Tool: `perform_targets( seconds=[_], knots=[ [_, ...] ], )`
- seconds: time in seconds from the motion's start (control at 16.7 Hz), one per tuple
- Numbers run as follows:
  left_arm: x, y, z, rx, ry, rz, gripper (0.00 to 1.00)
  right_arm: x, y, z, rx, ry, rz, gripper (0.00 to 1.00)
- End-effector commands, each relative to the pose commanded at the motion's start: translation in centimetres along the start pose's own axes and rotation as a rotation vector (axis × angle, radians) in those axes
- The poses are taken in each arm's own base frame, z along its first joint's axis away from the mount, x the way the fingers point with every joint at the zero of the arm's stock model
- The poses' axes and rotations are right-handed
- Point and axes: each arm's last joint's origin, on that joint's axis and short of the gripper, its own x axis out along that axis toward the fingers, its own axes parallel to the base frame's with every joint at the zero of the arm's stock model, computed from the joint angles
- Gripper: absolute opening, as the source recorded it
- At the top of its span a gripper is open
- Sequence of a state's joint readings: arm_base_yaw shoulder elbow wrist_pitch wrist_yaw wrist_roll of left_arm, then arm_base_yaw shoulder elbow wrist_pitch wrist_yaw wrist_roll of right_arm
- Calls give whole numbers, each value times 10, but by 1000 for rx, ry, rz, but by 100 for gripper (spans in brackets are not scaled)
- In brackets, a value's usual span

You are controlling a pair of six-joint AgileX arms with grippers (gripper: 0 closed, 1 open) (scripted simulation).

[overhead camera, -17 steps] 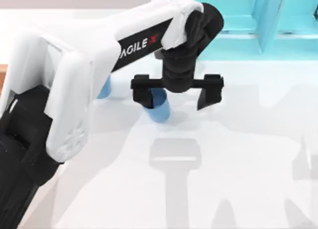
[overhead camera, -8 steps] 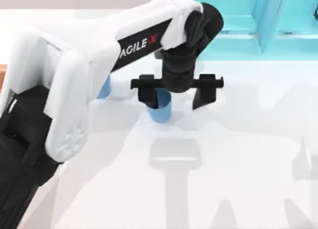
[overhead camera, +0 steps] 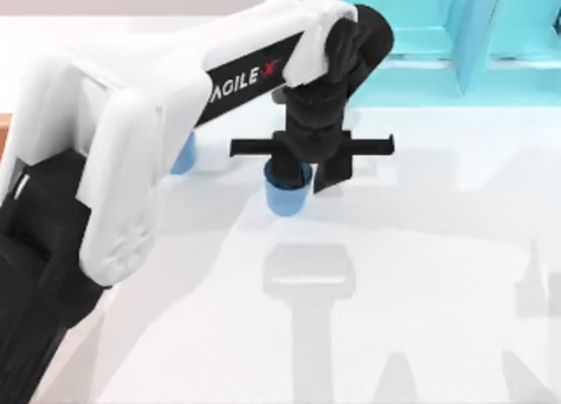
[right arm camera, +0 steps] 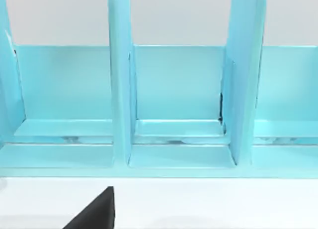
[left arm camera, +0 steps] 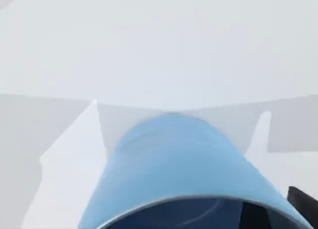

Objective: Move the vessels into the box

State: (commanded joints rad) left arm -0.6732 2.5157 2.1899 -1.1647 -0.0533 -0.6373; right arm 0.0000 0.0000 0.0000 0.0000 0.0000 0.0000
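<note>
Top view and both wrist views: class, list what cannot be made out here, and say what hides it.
- Second cup: top view, mostly behind the left arm.
- Box: top view, only a sliver at the left edge.
- Grasped cup: its rim is under the left gripper; the left wrist view cuts off its mouth.
- Right gripper: right wrist view, one dark corner before the cyan frame; finger state unclear.

Two blue cups, one cyan frame.
</note>
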Motion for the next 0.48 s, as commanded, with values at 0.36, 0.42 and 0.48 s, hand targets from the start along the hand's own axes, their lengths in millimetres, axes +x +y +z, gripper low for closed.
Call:
perform_targets(
  seconds=[0.36, 0.42, 0.48],
  knots=[
    [0, 0, 0, 0, 0, 0, 0, 0, 0, 0, 0, 0, 0, 100],
    [0, 0, 0, 0, 0, 0, 0, 0, 0, 0, 0, 0, 0, 100],
    [0, 0, 0, 0, 0, 0, 0, 0, 0, 0, 0, 0, 0, 100]
  ],
)
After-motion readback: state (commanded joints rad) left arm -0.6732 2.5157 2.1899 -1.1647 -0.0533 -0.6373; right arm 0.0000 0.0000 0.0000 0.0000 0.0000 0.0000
